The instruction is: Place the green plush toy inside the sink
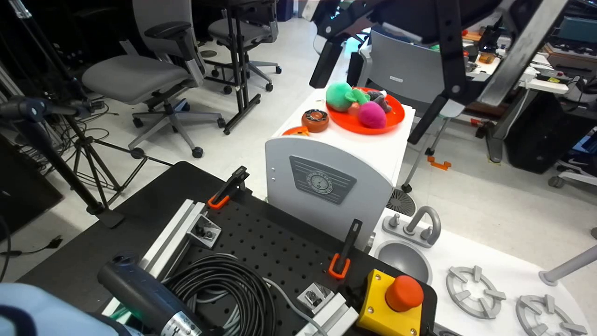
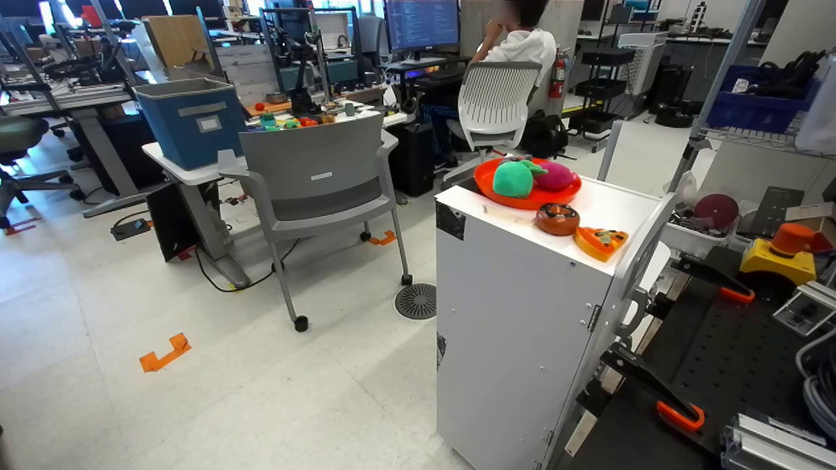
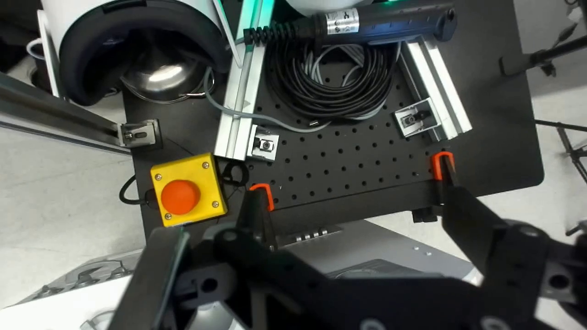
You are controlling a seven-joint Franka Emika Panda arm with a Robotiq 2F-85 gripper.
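We see gripper [image 3: 355, 201] wide, green toy [image 1: 337, 97] on plate [image 1: 395, 117] on counter [image 1: 382, 147], magenta ball [image 1: 372, 115] near it; donut [image 1: 315, 120] and pizza [image 2: 601, 243] near plate, grey panel [image 1: 368, 196] up at counter edge, sink [image 1: 403, 259] well apart.

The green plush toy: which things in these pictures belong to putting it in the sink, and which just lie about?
For the job: green plush toy, sink, gripper.
Just lying about: magenta ball, orange plate, brown ring, coiled cable.
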